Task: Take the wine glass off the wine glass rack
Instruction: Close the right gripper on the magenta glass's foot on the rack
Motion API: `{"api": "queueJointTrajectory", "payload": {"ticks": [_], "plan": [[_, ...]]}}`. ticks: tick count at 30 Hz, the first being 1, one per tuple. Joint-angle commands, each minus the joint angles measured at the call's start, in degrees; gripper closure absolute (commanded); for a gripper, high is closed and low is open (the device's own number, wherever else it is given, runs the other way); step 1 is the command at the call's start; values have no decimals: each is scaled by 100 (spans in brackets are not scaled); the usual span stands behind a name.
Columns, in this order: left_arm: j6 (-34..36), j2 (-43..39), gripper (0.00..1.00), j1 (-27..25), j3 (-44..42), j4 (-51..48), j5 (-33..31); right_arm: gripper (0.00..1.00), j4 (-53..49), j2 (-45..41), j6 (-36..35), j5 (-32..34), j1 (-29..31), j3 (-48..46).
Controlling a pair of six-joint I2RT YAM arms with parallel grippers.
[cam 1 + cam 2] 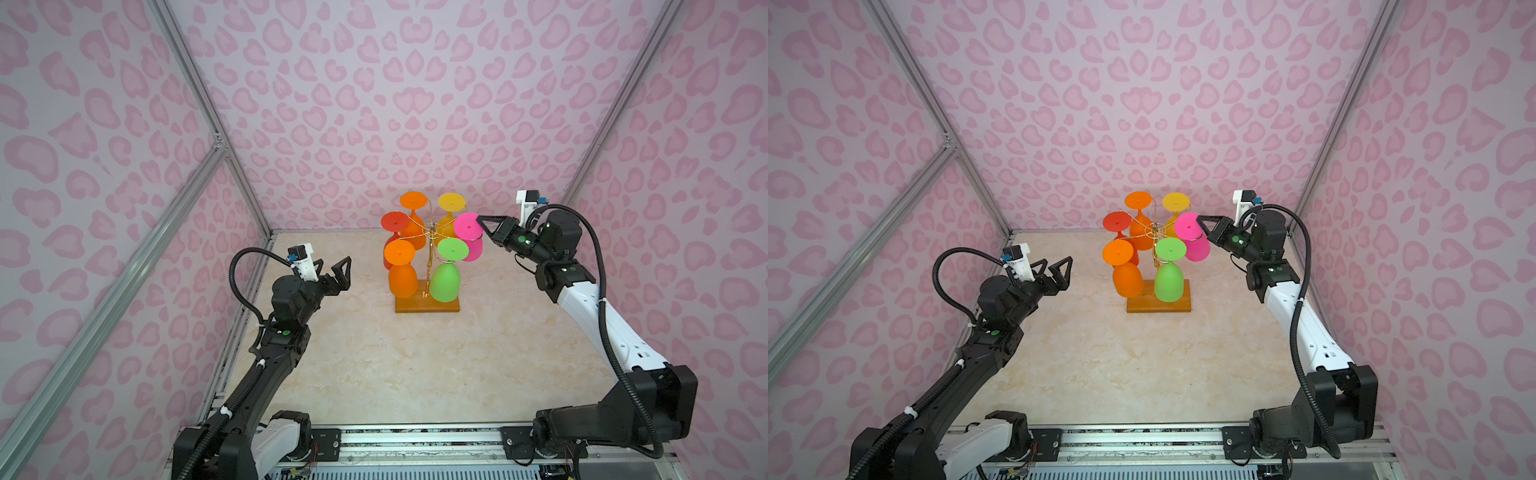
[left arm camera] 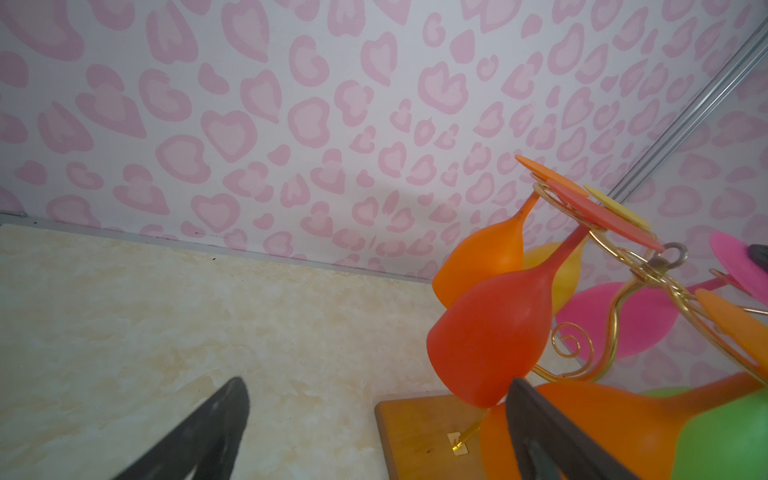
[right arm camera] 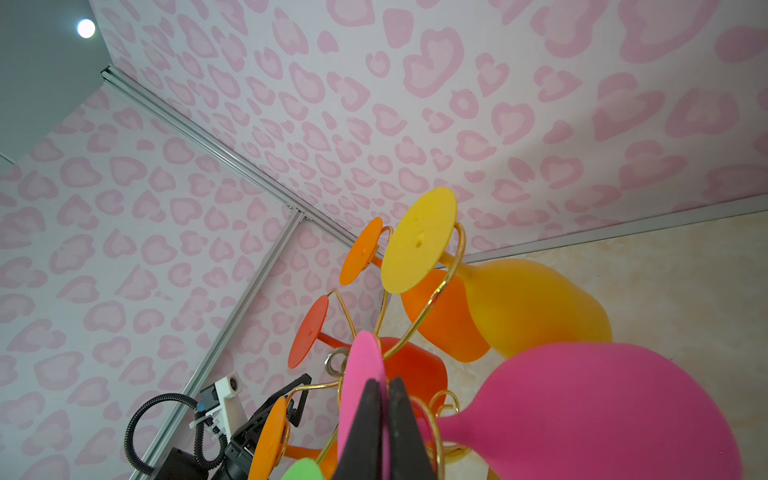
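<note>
— Black left fingers [image 1: 336,275]: busy?
— No. They're spread wide and empty, hanging left of the rack [image 1: 415,305], clear of it.
— And the pink glass [image 1: 471,249]?
— It hangs bowl-down on the rack's right side, stem upright, foot on a wire arm. The right fingers [image 1: 488,223] reach in from the right, pinched shut on that foot's edge. I'd judge it must slide out rightward.

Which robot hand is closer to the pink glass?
The right. The right gripper is shut on the round foot of the pink glass; the left gripper hangs open on the other side of the rack, touching nothing.
</note>
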Motion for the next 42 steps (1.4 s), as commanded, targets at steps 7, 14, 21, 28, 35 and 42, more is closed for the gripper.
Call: {"api": "queueJointTrajectory", "payload": {"ticks": [7,14,21,28,35,42], "plan": [[35,42,2,3,65,28,-16,100,772,-19,759,-374,-163,-211],[33,77,2,6,93,1,-7,100,1536,-73,1395,-579,-338,-460],[26,104,2,6,115,1,-1,100,1907,-206,1716,-704,-395,-676],[21,104,2,7,99,10,-16,100,1785,-376,1667,-738,-374,-847],[6,109,2,6,73,15,-16,100,1573,-521,1524,-707,-326,-934],[-5,104,2,2,47,27,-16,100,1509,-505,1480,-691,-138,-924]]}}
